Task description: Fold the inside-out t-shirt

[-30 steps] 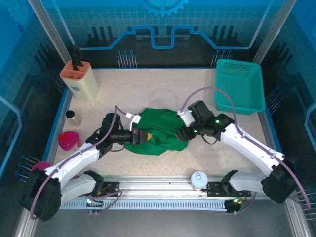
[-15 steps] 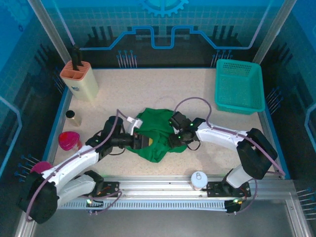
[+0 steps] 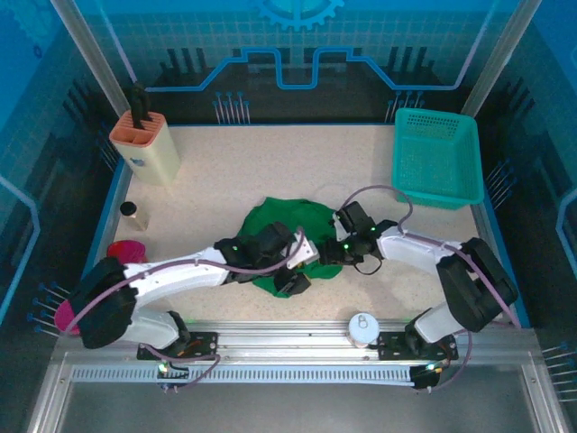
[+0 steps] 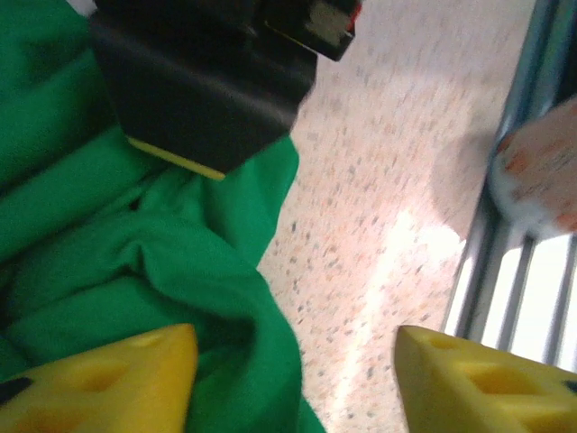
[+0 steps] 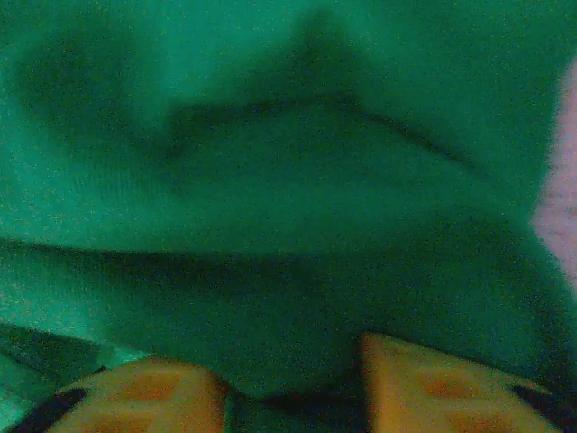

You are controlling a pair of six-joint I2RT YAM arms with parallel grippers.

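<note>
Left fingers (image 4: 99,379) open | right fingers (image 5: 135,392) astride fold, grip unclear | one green t-shirt (image 3: 279,225) | one basket (image 3: 437,158)

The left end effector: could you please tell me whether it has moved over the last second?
Yes. The left end effector has moved right and slightly nearer, toward the white knob, and now reaches across the shirt.
</note>
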